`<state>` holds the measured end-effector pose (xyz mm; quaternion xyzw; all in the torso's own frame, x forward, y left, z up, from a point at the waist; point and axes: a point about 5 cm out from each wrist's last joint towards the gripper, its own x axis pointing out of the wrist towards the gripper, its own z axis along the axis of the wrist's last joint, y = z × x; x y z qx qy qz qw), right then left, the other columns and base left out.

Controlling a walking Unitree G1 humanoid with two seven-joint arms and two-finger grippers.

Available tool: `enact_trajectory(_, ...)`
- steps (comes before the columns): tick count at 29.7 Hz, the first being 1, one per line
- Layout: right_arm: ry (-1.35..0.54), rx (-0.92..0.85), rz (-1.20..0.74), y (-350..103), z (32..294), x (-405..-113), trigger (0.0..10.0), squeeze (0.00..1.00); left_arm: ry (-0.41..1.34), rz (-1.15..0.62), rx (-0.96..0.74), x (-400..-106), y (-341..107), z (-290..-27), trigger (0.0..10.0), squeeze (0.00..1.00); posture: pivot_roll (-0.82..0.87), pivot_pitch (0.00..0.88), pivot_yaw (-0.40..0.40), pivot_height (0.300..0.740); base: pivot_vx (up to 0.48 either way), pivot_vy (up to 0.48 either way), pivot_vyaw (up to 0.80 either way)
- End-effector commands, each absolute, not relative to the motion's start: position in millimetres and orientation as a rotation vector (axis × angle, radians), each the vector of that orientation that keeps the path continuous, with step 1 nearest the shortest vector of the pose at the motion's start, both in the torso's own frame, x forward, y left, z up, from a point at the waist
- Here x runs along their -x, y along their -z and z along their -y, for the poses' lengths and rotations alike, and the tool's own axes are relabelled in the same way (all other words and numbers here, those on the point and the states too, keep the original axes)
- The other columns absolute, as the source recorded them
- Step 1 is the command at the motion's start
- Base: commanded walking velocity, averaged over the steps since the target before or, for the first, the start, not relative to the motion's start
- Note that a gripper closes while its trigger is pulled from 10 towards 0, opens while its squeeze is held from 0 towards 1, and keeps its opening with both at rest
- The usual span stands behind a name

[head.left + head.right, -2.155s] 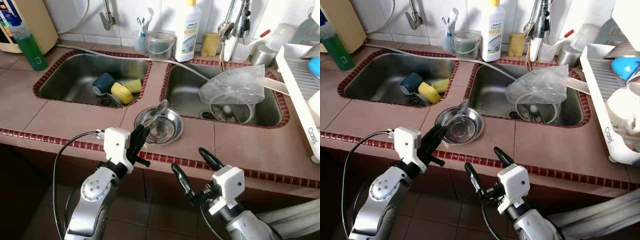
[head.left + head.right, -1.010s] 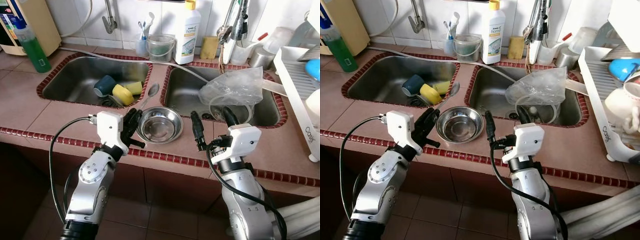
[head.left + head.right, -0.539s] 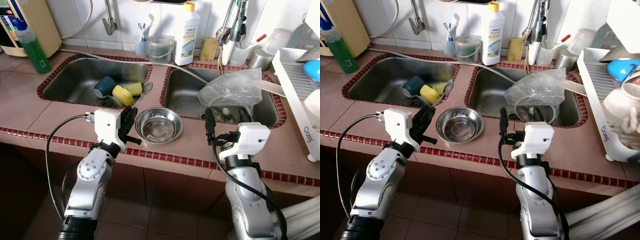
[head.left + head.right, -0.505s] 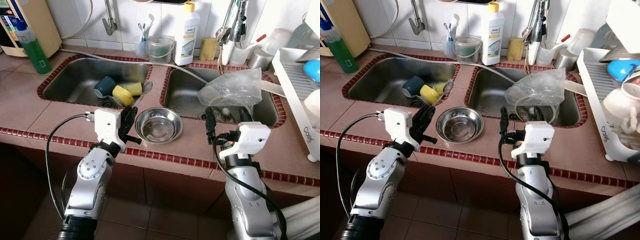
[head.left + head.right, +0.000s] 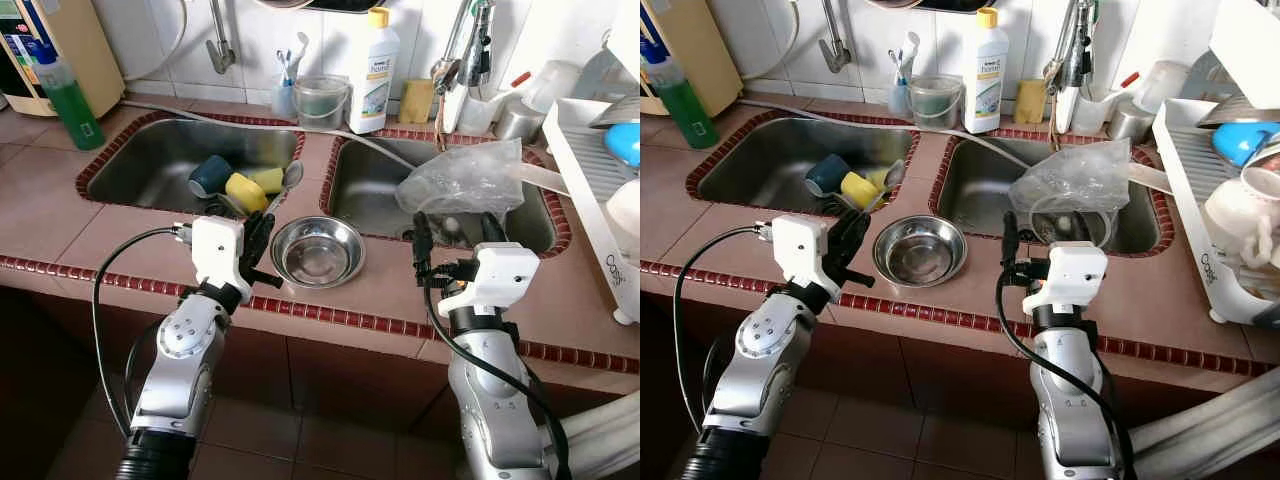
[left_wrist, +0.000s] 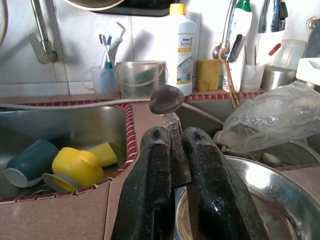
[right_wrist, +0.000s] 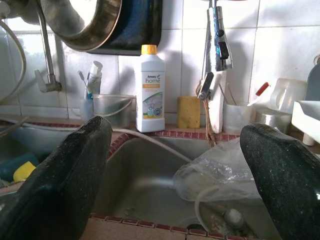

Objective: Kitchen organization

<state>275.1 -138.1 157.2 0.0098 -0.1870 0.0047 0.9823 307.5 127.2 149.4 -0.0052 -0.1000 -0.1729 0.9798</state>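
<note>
A: With the steel bowl [image 5: 318, 251] as reference on the tiled counter [image 5: 120, 235], where was everything?

B: Left end effector [image 5: 256, 240] sat just beside the bowl's left rim, fingers [image 6: 155, 190] clamped on a spoon [image 6: 167, 102]. Handle pinched between the pads, spoon bowl up and tilted away toward the sink divider behind the steel bowl.

A: And the right one?

B: Right end effector [image 5: 452, 232] was on the other side of the bowl, over the counter at the front edge of the right sink [image 5: 375, 190]. Fingers [image 7: 60, 180] spread wide, nothing between them.

A: Steel bowl contents?

B: Looked empty, upright, on the counter strip in front of the divider between the two sinks.

A: Surroundings?

B: Left sink [image 5: 150, 165], behind-left of the bowl, held a dark blue cup [image 5: 209, 174], a yellow cup [image 5: 245, 190] and a yellow sponge [image 5: 266, 178]. Right sink, behind-right of it, had a crumpled clear plastic bag [image 5: 470, 177]. White detergent bottle [image 5: 373, 62] stood at the wall directly behind the bowl, green bottle [image 5: 65, 92] far left, dish rack [image 5: 590, 160] far right.
</note>
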Motion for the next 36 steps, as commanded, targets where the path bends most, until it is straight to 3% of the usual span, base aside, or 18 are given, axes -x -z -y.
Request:
enact_trajectory(1, -0.007, -0.025, 0.384, -159.1, 137.9, -277.0, 10.0, 0.0, 0.35, 0.211, -0.001, -309.8, -152.3, -124.6, 10.0, 0.0, -0.1, 0.026, 0.015, 0.74, 0.274, 0.0, 0.0)
enact_trajectory(36, -0.036, -0.03, 0.383, -157.8, 131.6, -276.5, 10.0, 0.0, 0.354, 0.217, 0.009, -309.6, -152.7, -123.4, 10.0, 0.0, -0.1, 0.023, 0.009, 0.74, 0.345, 0.0, 0.0)
